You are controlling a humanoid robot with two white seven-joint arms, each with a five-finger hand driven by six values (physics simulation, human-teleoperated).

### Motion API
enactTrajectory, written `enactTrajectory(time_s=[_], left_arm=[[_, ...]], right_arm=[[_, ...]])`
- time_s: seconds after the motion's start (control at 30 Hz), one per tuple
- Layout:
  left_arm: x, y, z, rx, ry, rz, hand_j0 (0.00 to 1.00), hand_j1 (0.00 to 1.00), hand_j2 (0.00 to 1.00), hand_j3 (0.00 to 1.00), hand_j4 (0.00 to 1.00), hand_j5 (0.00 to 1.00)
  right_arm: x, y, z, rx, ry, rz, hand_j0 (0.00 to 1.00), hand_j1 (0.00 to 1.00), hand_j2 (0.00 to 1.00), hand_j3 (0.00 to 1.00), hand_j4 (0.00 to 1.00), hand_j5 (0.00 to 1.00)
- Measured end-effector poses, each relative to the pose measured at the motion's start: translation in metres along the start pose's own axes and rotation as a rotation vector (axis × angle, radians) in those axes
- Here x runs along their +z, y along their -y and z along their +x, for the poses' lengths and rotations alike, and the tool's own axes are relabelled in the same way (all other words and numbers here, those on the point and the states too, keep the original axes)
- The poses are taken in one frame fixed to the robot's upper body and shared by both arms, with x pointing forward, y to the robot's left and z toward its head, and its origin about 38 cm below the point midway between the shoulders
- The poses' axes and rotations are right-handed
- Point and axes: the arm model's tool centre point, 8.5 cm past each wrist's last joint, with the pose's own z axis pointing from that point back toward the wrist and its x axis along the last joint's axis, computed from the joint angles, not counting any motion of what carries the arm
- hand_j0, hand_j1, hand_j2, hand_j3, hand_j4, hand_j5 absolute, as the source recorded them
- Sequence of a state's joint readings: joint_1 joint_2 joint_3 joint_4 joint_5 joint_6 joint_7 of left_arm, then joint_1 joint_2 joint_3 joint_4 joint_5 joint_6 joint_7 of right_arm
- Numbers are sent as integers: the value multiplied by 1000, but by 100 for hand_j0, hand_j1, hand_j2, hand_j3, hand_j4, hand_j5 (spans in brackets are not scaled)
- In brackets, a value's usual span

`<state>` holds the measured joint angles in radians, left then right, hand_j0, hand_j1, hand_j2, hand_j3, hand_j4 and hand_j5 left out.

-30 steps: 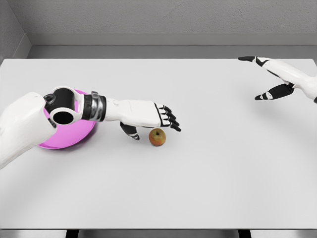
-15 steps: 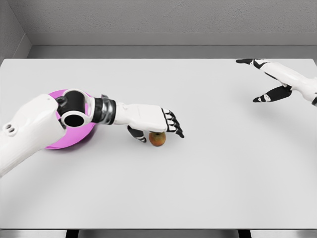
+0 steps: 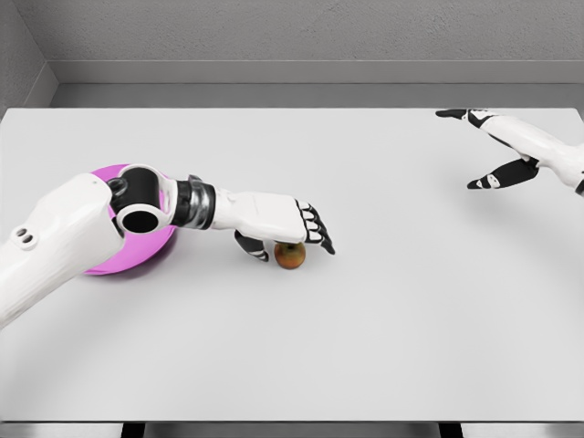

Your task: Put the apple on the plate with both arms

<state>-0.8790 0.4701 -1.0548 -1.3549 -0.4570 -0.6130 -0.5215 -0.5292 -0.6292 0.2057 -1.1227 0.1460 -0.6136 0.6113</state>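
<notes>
**Apple not yet lifted, plate still waiting**

The apple [image 3: 290, 256] sits on the white tabletop [image 3: 365, 319], a little left of the middle, well short of its goal. None of the task looks finished: the fruit is not on the plate, and nothing shows it raised off the surface.

The left robot hand [image 3: 285, 230] lies directly over the apple, palm down, its black-tipped fingers [image 3: 317, 235] reaching past the fruit's far side and the thumb [image 3: 251, 248] hanging just to its left. The fingers are extended rather than wrapped, so the hand appears released, covering the apple but not gripping it; whether the palm touches the top cannot be told.

Further left, the pink plate [image 3: 151, 251] rests near the tabletop's edge, partly hidden behind the left arm's elbow.

The right robot hand [image 3: 484, 146] hovers at the far right, well apart from the apple, fingers spread and holding nothing.

Left to do, by this view: close on the apple, carry it left, set it down on the plate.
</notes>
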Motion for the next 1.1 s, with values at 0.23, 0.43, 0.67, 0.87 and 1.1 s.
enactTrajectory(time_s=[0.23, 0.43, 0.67, 0.87, 1.1], left_arm=[[-3, 2, 2, -6, 5, -12, 87, 87, 87, 87, 87, 87], [-4, 4, 2, -6, 7, -19, 87, 87, 87, 87, 87, 87], [-6, 7, 4, -7, 11, -31, 79, 79, 79, 79, 79, 79], [-5, 8, 3, -8, 10, -39, 77, 77, 77, 77, 77, 77], [-5, 10, 3, -7, 9, -51, 60, 60, 60, 60, 60, 60]], right_arm=[[0, 2, 0, 2, 1, -4, 100, 100, 100, 100, 100, 100], [0, 4, 1, 4, 1, -6, 100, 100, 100, 100, 100, 100], [0, 2, 0, 2, -1, -3, 100, 100, 100, 100, 100, 100], [0, 5, 1, 6, 1, -7, 100, 100, 100, 100, 100, 100], [1, 4, -1, 5, -3, -4, 100, 100, 100, 100, 100, 100]])
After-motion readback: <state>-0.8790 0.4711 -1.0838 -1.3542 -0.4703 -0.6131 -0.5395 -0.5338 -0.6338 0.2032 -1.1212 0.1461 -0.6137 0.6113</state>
